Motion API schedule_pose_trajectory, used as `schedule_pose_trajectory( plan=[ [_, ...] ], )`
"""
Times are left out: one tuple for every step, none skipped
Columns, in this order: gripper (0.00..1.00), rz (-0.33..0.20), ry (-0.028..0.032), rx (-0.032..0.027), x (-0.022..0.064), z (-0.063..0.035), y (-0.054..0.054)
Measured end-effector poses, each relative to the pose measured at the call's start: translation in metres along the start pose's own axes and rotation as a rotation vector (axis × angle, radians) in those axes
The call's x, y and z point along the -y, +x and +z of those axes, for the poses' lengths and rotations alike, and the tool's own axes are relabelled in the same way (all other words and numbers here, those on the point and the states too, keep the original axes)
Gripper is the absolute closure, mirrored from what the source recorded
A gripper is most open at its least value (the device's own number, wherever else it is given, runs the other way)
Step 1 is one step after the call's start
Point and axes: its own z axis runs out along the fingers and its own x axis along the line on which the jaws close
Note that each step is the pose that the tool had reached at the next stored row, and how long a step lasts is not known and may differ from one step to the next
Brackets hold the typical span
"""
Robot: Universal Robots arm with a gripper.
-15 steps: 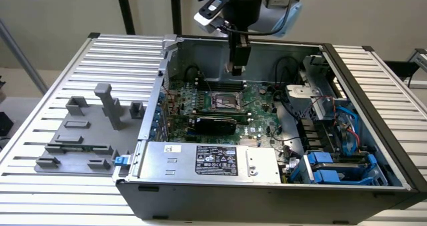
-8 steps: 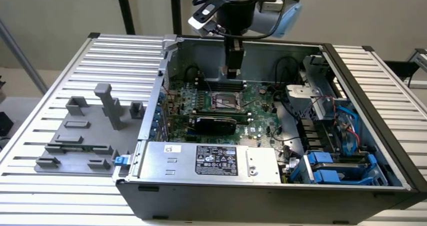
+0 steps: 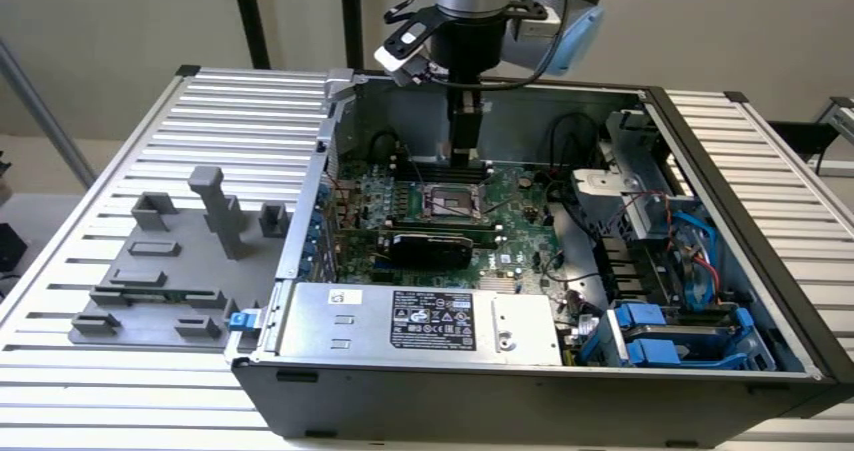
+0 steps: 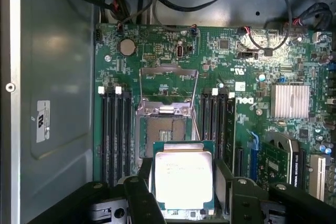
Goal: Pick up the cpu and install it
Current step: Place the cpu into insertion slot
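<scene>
The cpu (image 4: 182,179), a pale silver square with a thin green rim, sits flat between my black fingers (image 4: 140,186) in the wrist view. My gripper (image 4: 182,190) is shut on it from two opposite sides. Just beyond the chip lies the dark square socket (image 4: 165,131) on the green motherboard (image 4: 241,145), with its metal frame (image 4: 169,88) swung open. In the exterior view my gripper (image 3: 463,157) hangs inside the open computer case, a little above the socket (image 3: 450,203) and towards its far side.
Memory slots (image 4: 114,129) flank the socket on both sides. A silver heatsink (image 4: 290,100) sits on the board. The power supply (image 3: 414,321) fills the case's near side, and blue drive bays (image 3: 667,333) stand at the exterior view's right. A grey tray (image 3: 167,271) with upright blocks stands outside the case.
</scene>
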Motion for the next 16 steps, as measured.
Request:
schedule_pose_trajectory(
  plan=[
    [0.45, 0.000, 0.0000, 0.0001, 0.0001, 0.0018, 0.000],
    [0.45, 0.000, 0.0000, 0.0000, 0.0002, 0.0037, 0.000],
    [0.45, 0.000, -0.0003, -0.0002, 0.0002, 0.0056, 0.000],
    [0.45, 0.003, -0.0018, -0.0032, 0.0006, 0.0135, -0.001],
    [0.45, 0.006, -0.0027, -0.0066, 0.0007, 0.0162, -0.002],
    [0.45, 0.008, -0.0031, -0.0088, 0.0007, 0.0174, -0.002],
    [0.45, 0.010, -0.0034, -0.0117, 0.0008, 0.0187, -0.003],
    [0.45, 0.013, -0.0037, -0.0145, 0.0008, 0.0199, -0.004],
    [0.45, 0.015, -0.0039, -0.0173, 0.0008, 0.0211, -0.004],
    [0.45, 0.020, -0.0038, -0.0208, 0.0010, 0.0243, -0.006],
    [0.45, 0.023, -0.0054, -0.0288, 0.0001, 0.0372, -0.005],
    [0.45, 0.024, -0.0058, -0.0300, -0.0006, 0.0407, -0.005],
    [0.45, 0.024, -0.0060, -0.0305, -0.0009, 0.0424, -0.005],
    [0.45, 0.024, -0.0061, -0.0310, -0.0011, 0.0442, -0.005],
    [0.45, 0.024, -0.0063, -0.0316, -0.0010, 0.0460, -0.005],
    [0.45, 0.025, -0.0064, -0.0324, -0.0009, 0.0478, -0.005]
  ],
)
